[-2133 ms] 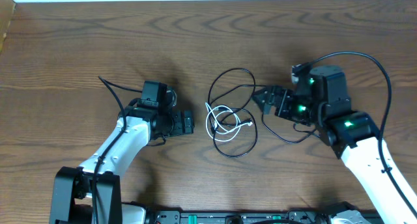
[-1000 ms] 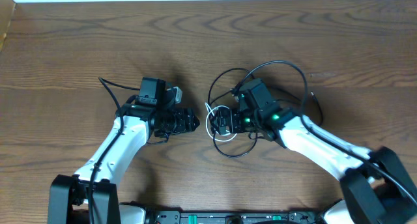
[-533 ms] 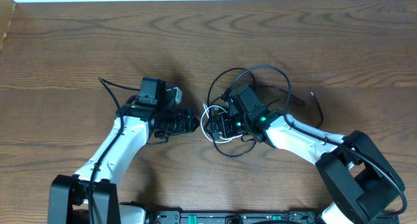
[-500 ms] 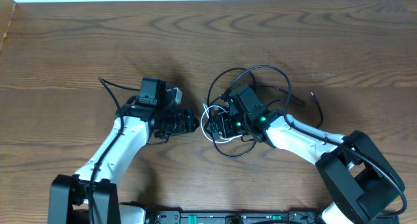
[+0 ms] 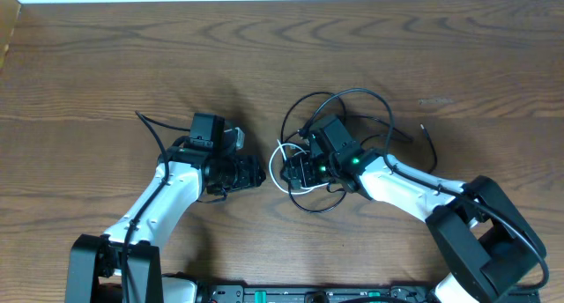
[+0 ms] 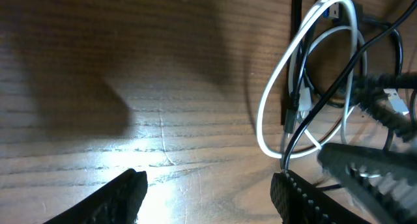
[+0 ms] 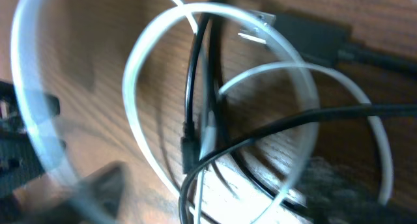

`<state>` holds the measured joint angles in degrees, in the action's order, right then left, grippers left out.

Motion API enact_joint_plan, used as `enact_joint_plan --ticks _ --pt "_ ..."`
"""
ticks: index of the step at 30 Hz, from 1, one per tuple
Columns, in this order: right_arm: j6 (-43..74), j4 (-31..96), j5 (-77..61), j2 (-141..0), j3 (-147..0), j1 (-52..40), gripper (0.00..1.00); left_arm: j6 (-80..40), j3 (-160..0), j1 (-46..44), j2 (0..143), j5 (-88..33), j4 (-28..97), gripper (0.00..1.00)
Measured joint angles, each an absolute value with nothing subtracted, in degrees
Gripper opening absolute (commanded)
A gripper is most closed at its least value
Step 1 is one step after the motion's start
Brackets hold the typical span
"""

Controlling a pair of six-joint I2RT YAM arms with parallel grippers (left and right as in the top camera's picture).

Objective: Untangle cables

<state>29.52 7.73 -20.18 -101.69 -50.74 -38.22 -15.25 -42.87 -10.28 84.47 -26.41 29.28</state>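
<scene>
Both arms are working at cables [image 5: 285, 125] tangled mid-table. L gripper [image 5: 257, 173] is waiting beside, jaws spread, empty; R gripper [image 5: 295, 169] is hovering over coils, grip can't tell. Next: pinching white cable [image 7: 215, 14], easing it free.

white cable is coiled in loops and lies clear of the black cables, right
No. The white cable is coiled in loops, but it does not lie clear: black cables cross through its loops, as the left wrist view shows.
</scene>
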Motion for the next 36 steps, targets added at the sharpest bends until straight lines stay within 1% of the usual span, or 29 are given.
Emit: enact_joint_plan --ticks 1,4,7,8,12,14,16,21,24,26,31,32,34,35,36 --pt "29.5 7.8 -20.5 -101.8 -50.7 -38.2 0.48 -15.2 -42.9 -10.3 84.5 -26.3 29.1 0.67" --pt "29.6 7.0 -21.9 -101.1 -50.4 -38.2 0.54 -15.2 -42.9 -10.3 84.5 -25.5 28.8 0.67" --pt "28.7 6.6 -22.6 -97.1 -50.3 -38.2 0.73 -15.2 -42.9 -10.3 84.5 -24.8 28.6 0.66" --pt "28.6 6.5 -22.7 -95.6 -50.3 -38.2 0.77 -15.2 -42.9 -10.3 84.5 -24.5 28.5 0.66" --pt "27.6 6.2 -22.6 -90.0 -50.3 -38.2 0.83 -15.2 -42.9 -10.3 84.5 -23.8 28.5 0.67" --pt "27.6 7.2 -21.5 -89.6 -50.3 -38.2 0.92 -15.2 -42.9 -10.3 84.5 -23.8 28.5 0.67" --pt "27.7 8.9 -19.8 -90.3 -50.3 -38.2 0.96 -15.2 -42.9 -10.3 84.5 -23.6 28.6 0.66" --pt "27.6 9.1 -17.4 -93.8 -50.3 -38.2 0.95 -15.2 -42.9 -10.3 84.5 -23.6 29.4 0.66" --pt "27.5 8.5 -16.8 -96.6 -50.3 -38.2 0.86 -15.2 -42.9 -10.3 84.5 -23.6 29.5 0.66" --pt "27.7 7.9 -16.6 -98.6 -50.3 -38.3 0.82 -15.2 -42.9 -10.3 84.5 -23.6 29.6 0.66" --pt "27.8 6.7 -16.2 -101.3 -50.3 -38.6 0.8 -15.2 -42.9 -10.3 84.5 -23.6 29.6 0.66" --pt "27.8 6.5 -16.1 -101.3 -50.3 -38.6 0.78 -15.2 -42.9 -10.3 84.5 -23.6 29.6 0.67" --pt "27.8 6.5 -16.0 -101.3 -50.3 -38.6 0.71 -15.2 -42.9 -10.3 84.5 -23.6 29.6 0.66" --pt "27.6 6.5 -16.0 -101.3 -50.3 -38.6 0.62 -15.2 -42.9 -10.3 84.5 -23.6 29.6 0.66" --pt "27.4 6.5 -16.0 -101.3 -50.3 -38.6 0.5 -15.2 -42.9 -10.3 84.5 -23.6 29.6 0.66"
